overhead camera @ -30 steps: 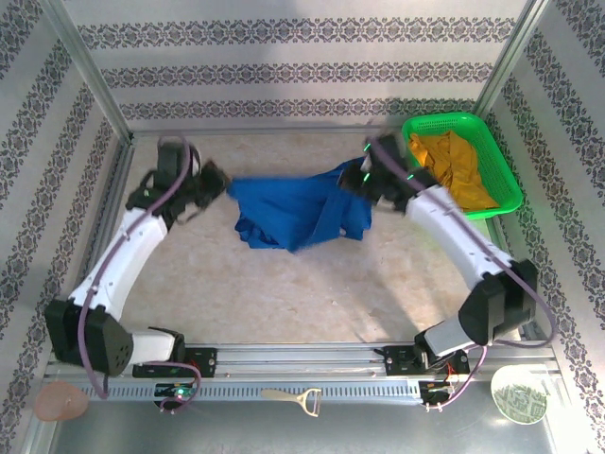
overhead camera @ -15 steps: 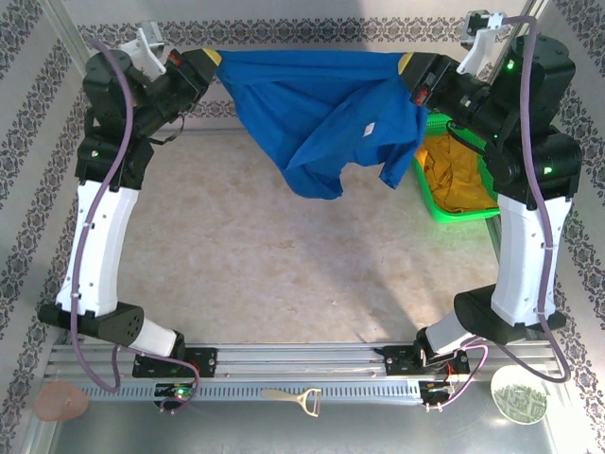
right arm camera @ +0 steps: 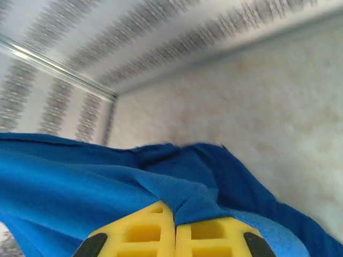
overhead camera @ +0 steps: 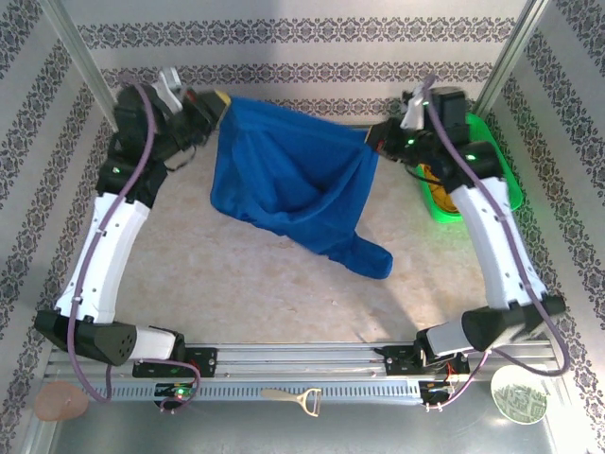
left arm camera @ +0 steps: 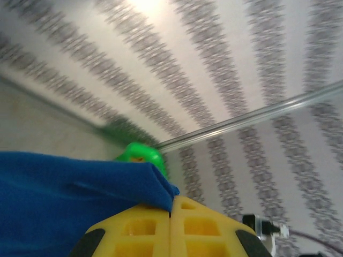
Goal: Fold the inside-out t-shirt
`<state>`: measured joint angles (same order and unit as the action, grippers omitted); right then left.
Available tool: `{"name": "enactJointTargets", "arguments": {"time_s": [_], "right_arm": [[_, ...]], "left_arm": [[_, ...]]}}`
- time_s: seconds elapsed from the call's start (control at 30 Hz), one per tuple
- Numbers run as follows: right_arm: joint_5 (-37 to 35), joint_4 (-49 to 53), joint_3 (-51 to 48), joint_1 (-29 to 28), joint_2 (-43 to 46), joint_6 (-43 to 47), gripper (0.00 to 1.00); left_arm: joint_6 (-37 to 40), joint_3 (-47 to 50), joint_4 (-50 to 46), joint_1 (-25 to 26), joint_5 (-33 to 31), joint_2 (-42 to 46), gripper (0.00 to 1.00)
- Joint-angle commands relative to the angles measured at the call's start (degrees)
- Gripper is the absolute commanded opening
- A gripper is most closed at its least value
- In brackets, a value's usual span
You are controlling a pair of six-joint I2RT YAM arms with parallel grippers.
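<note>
1. The left gripper (overhead camera: pixel 214 102) pinches the shirt's (overhead camera: pixel 284 184) top corner tight.
2. The right gripper (overhead camera: pixel 374 140) pinches the other corner tight.
3. The shirt hangs between them, stretched side to side; its low tip sags toward the right arm (overhead camera: pixel 492 227).

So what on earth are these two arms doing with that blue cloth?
A robot holds a royal-blue cloth t-shirt up over the beige table. The left hand pinches one upper edge and the right hand the other, both shut on the fabric. The shirt hangs spread out between them, its lowest end drooping toward the table. No fold is made yet.
</note>
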<state>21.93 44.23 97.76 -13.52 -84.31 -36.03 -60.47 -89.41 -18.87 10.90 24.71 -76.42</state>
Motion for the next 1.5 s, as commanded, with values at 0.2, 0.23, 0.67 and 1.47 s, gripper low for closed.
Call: {"name": "enactJointTargets", "arguments": {"time_s": [0.2,0.23,0.67,1.47], "right_arm": [[-2.1,-7.4,8.7,-6.3,-28.2,2.8,0.60],[-3.9,-6.2,9.5,-7.2,-28.2,3.7,0.63],[-13.1,-7.1,-13.4,-15.4,-18.8,3.1,0.52],[-20.2,-4.1,-11.0,-17.2,-30.7,-3.1,0.49]], "left_arm": [[-6.0,37.4,6.0,-0.8,-15.5,8.5,0.00],[-5.9,38.8,6.4,-1.5,-15.5,7.8,0.00],[0.1,37.3,6.4,-4.7,-12.6,2.5,0.00],[-0.7,36.6,8.7,-5.4,-10.0,1.6,0.00]]}}
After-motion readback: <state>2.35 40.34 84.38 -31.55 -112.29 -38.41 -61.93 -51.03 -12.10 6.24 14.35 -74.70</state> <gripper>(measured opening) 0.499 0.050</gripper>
